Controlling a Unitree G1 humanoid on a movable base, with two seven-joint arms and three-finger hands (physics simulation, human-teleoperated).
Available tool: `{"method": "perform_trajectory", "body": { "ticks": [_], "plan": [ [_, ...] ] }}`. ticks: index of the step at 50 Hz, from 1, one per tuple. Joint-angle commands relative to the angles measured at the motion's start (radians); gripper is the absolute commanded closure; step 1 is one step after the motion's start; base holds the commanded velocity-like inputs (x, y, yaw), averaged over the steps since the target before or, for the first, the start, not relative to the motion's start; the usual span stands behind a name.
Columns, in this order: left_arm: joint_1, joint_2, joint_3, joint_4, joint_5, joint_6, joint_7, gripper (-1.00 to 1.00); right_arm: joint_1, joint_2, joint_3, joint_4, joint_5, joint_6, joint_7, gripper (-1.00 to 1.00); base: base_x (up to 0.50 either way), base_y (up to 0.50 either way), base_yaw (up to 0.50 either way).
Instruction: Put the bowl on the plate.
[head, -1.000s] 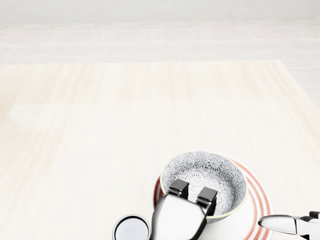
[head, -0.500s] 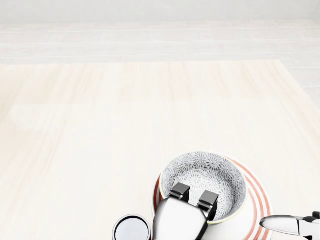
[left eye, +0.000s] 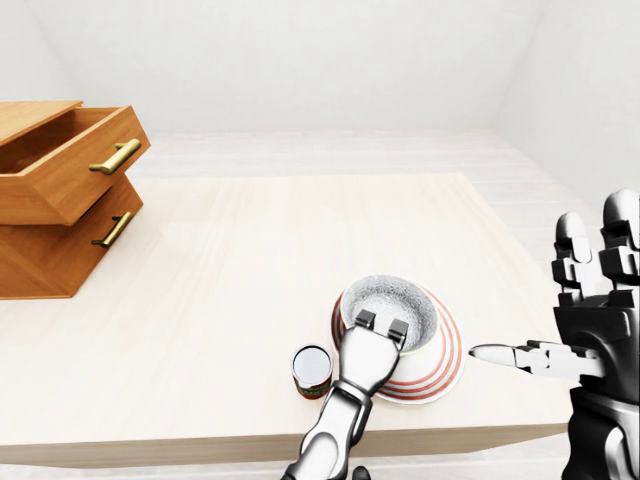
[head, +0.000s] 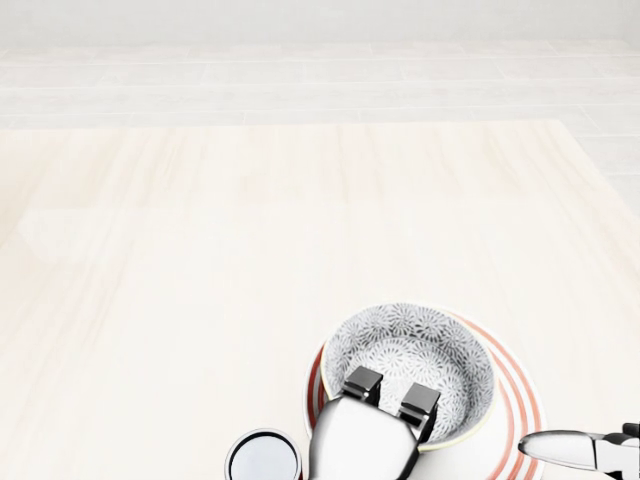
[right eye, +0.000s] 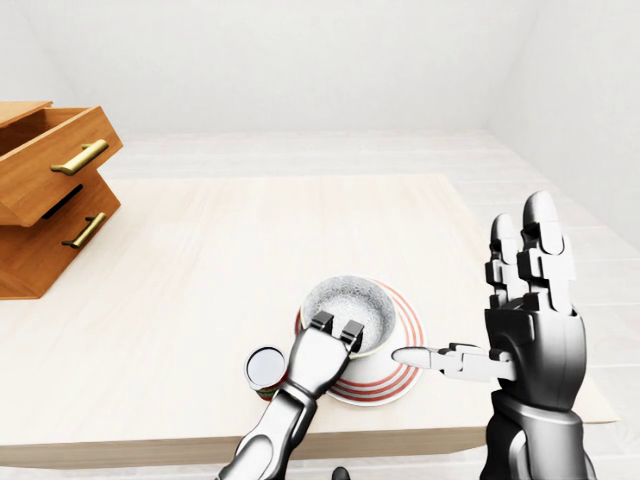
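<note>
We log a pale wooden table (left eye: 220, 260). On it: a wooden drawer chest (left eye: 50, 240) at the left edge, top drawer pulled out; a red-striped plate (left eye: 448, 352) near the bottom edge; a small can (left eye: 312, 370) just left of the plate.

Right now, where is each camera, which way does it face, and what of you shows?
Head view: on head, tilted down at table; bowl on plate, can; left hand at bowl's rim, right hand thumb bottom right.
Left-eye view: on head, facing across table toward drawers at left; left arm, right hand at right edge.
Right-eye view: its twin; right hand shows fuller.
Shared: bowl, plate, can, both hands.
</note>
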Motion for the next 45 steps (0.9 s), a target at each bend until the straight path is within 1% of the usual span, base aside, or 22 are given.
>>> {"method": "perform_trajectory", "body": {
  "ticks": [1, 7, 8, 10, 11, 12, 13, 14, 16, 18, 19, 22, 23, 24, 28, 29, 31, 32, 33, 35, 45],
  "plan": [
    [-0.003, 0.000, 0.005, 0.004, 0.007, 0.004, 0.010, 1.00, 0.000, 0.000, 0.005, 0.007, -0.003, 0.000, -0.001, -1.00, 0.00, 0.00, 0.00],
    [-0.006, -0.001, 0.008, 0.007, 0.010, 0.006, 0.011, 0.98, 0.000, 0.000, 0.002, 0.003, 0.002, 0.000, -0.003, -1.00, 0.00, 0.00, 0.00],
    [-0.002, 0.000, 0.006, 0.002, 0.011, 0.005, 0.007, 0.91, 0.001, 0.000, 0.002, 0.003, 0.002, 0.000, -0.002, -1.00, 0.00, 0.00, 0.00],
    [-0.001, 0.000, 0.005, -0.002, 0.012, 0.006, 0.006, 0.82, 0.001, 0.000, 0.001, 0.004, 0.003, 0.000, -0.002, -1.00, 0.01, 0.00, 0.00],
    [-0.001, -0.001, 0.005, -0.001, 0.011, 0.006, 0.008, 0.72, 0.001, 0.000, 0.000, 0.005, 0.003, 0.000, -0.002, -1.00, 0.00, 0.00, 0.00],
    [-0.001, -0.001, 0.005, 0.000, 0.012, 0.007, 0.008, 0.69, 0.001, 0.000, 0.000, 0.005, 0.005, 0.000, -0.002, -1.00, 0.00, 0.00, 0.00],
    [-0.002, -0.001, 0.005, 0.003, 0.014, 0.008, 0.012, 0.57, 0.001, 0.000, -0.001, 0.005, 0.005, 0.000, -0.002, -1.00, 0.00, 0.00, 0.00],
    [-0.002, 0.000, 0.005, 0.002, 0.015, 0.009, 0.012, 0.57, 0.002, 0.000, -0.002, 0.005, 0.006, 0.000, -0.001, -1.00, 0.00, 0.00, 0.00],
    [0.002, 0.003, 0.004, -0.007, 0.018, 0.011, 0.008, 0.41, 0.001, -0.002, -0.005, 0.007, 0.008, 0.000, -0.001, -1.00, 0.00, 0.00, 0.00],
    [0.004, 0.004, 0.003, -0.016, 0.019, 0.012, 0.005, 0.18, -0.002, -0.003, -0.007, 0.008, 0.009, 0.000, -0.002, -1.00, 0.00, 0.00, 0.00],
    [0.006, 0.005, 0.002, -0.021, 0.019, 0.012, 0.003, 0.11, -0.003, -0.004, -0.007, 0.007, 0.010, 0.000, -0.002, -1.00, 0.00, 0.00, 0.00],
    [0.006, 0.005, 0.001, -0.022, 0.018, 0.012, 0.004, 0.04, -0.003, -0.004, -0.006, 0.007, 0.010, 0.000, -0.001, -1.00, 0.00, 0.00, 0.00],
    [0.006, 0.005, 0.001, -0.019, 0.018, 0.013, 0.007, -0.14, -0.003, -0.003, -0.004, 0.008, 0.008, 0.000, -0.002, -1.00, 0.00, 0.00, 0.00],
    [0.005, 0.005, 0.002, -0.017, 0.017, 0.013, 0.008, -0.27, -0.003, -0.003, -0.003, 0.010, 0.007, 0.000, -0.002, -1.00, 0.00, 0.00, 0.00],
    [0.005, 0.006, 0.001, -0.017, 0.018, 0.013, 0.009, -0.51, -0.002, -0.003, -0.004, 0.010, 0.009, 0.000, -0.003, -1.00, 0.00, 0.00, 0.00],
    [0.005, 0.006, 0.001, -0.017, 0.018, 0.013, 0.009, -0.51, -0.002, -0.003, -0.004, 0.010, 0.009, 0.000, -0.003, -1.00, 0.00, 0.00, 0.00],
    [0.009, 0.008, -0.001, -0.027, 0.019, 0.013, 0.003, -0.69, -0.001, -0.003, -0.007, 0.005, 0.013, 0.000, -0.003, -1.00, 0.00, 0.00, 0.00],
    [0.009, 0.008, -0.001, -0.029, 0.019, 0.013, 0.002, -0.72, -0.001, -0.003, -0.007, 0.005, 0.013, 0.000, -0.004, -1.00, 0.00, 0.00, 0.00],
    [0.010, 0.009, -0.001, -0.032, 0.019, 0.013, 0.000, -0.80, -0.002, -0.004, -0.007, 0.005, 0.013, 0.000, -0.004, -1.00, 0.00, 0.00, 0.00],
    [0.010, 0.008, -0.002, -0.034, 0.018, 0.014, 0.000, -1.00, -0.002, -0.004, -0.006, 0.007, 0.011, 0.000, -0.004, -1.00, 0.00, 0.00, 0.00],
    [0.010, 0.008, -0.005, -0.031, 0.023, 0.016, 0.002, -1.00, -0.003, -0.005, -0.014, 0.008, 0.017, 0.000, -0.002, -1.00, 0.00, 0.00, 0.00]
  ]
}}
